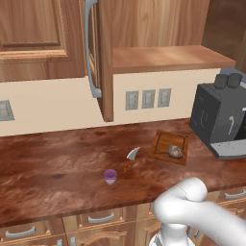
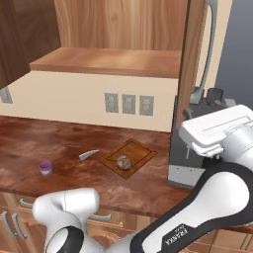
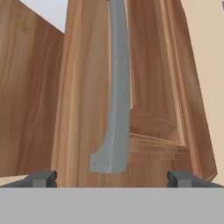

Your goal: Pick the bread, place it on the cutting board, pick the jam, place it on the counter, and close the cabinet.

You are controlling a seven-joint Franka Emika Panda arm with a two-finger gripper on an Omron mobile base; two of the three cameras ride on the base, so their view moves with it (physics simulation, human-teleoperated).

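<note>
The bread [image 1: 175, 152] [image 2: 123, 161] lies on the cutting board [image 1: 162, 144] [image 2: 140, 150], right of the counter's middle. The jam [image 1: 110, 176] [image 2: 45, 168] stands upright on the counter [image 1: 57, 163] toward the front, apart from the board. Two cabinet doors stand swung out, edge-on to the base views, above the counter. In the hand view my gripper [image 3: 111, 178] is open, its fingertips [image 3: 41, 178] wide apart. It faces one door's outer panel and the lower end of the grey bar handle [image 3: 114, 109]. Nothing is held.
A curved grey-bladed knife [image 1: 132, 154] [image 2: 88, 155] lies between jar and board. A dark coffee machine [image 1: 218, 115] stands at the counter's right end, beside an open door. The bare cabinet shelf [image 1: 163, 57] [image 2: 108, 62] sits behind it. Outlets [image 1: 148, 99] line the wall.
</note>
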